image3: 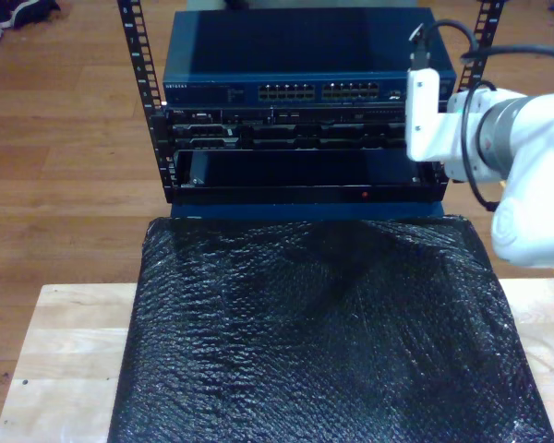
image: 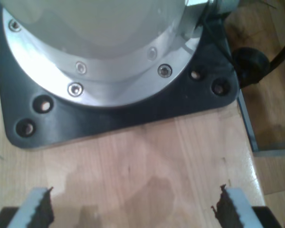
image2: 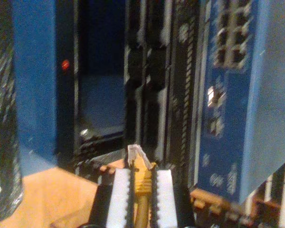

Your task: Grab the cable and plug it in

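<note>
Between my second gripper's (image2: 142, 190) clamped jaws, the cable (image2: 142, 183) points plug-first at the rack (image2: 180, 95); my first gripper (image: 133, 209) gapes — wide.

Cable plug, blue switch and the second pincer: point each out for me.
cable plug (image2: 137, 154), second wrist view, on its clear tip
blue switch (image3: 295, 57), exterior view, on its top panel
my second pincer (image2: 143, 187), second wrist view, midway between its fingertips

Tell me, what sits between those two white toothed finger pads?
In the second wrist view, my second gripper pinches the yellow-orange cable, its clear plug poking out.
</note>
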### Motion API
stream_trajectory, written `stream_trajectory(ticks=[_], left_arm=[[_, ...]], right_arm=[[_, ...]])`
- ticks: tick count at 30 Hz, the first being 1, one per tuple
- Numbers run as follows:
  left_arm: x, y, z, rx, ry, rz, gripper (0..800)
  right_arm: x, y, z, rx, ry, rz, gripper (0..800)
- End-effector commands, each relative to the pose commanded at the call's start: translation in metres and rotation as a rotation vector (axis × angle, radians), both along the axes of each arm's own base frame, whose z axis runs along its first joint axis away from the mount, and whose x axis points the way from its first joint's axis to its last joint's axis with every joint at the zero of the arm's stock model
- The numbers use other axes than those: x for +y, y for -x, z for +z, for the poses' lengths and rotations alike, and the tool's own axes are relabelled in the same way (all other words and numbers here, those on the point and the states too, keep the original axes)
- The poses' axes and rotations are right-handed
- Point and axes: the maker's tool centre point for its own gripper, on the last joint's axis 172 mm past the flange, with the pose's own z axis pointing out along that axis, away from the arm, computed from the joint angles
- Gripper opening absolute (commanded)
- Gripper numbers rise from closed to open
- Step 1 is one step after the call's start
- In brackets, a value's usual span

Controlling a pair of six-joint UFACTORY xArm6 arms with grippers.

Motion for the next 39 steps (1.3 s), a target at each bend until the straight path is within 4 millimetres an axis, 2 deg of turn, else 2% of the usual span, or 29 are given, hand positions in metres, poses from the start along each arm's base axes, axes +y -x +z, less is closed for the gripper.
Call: stream_trajectory(ticks=[3, 9, 14, 23, 32, 39], left_arm=[[0.000, 0.000, 0.000, 0.000, 0.000, 0.000, 800], [0.000, 0.000, 0.000, 0.000, 0.000, 0.000, 800], [0.000, 0.000, 0.000, 0.000, 0.000, 0.000, 800], [0.000, 0.000, 0.000, 0.000, 0.000, 0.000, 800], [0.000, 0.000, 0.000, 0.000, 0.000, 0.000, 800], [0.000, 0.000, 0.000, 0.000, 0.000, 0.000, 800]], right_arm=[[0.022, 0.006, 0.000, -0.001, 0.002, 0.042, 0], [0.047, 0.010, 0.014, -0.041, -0.005, 0.086, 0], [0.047, 0.015, 0.019, -0.096, 0.002, 0.092, 0], [0.052, 0.024, 0.011, -0.111, 0.036, 0.126, 0], [0.059, 0.019, 0.009, -0.133, 0.069, 0.160, 0], [0.077, 0.022, 0.015, -0.151, 0.083, 0.206, 0]])
